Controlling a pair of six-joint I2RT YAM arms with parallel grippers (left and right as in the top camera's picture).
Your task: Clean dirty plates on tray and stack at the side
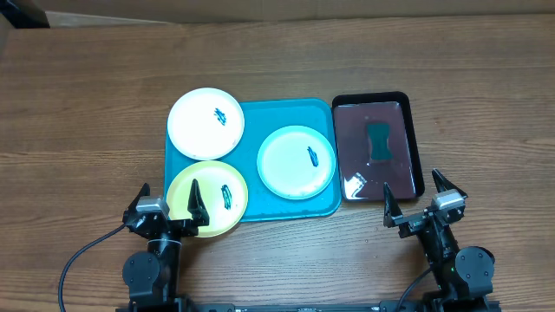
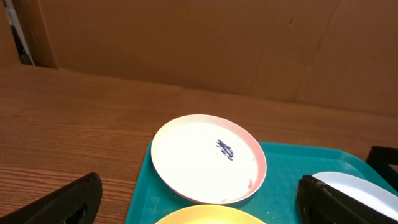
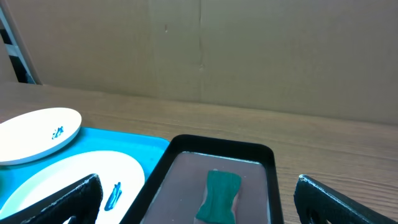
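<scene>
Left gripper and right gripper both splayed empty; plates on tray ahead of left, sponge ahead of right, and the soaked sponge could slip or drip when pinched.

a black tray of dark liquid holds a teal sponge on the wooden table

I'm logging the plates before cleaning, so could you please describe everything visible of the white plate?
The white plate is round and shallow with a low raised rim, seemingly plastic. It lies flat, face up, on the far-left corner of the blue tray, overhanging its rim. A small dark teal smear sits right of centre. Nothing grips it; the yellow-green plate lies just beside it.
</scene>
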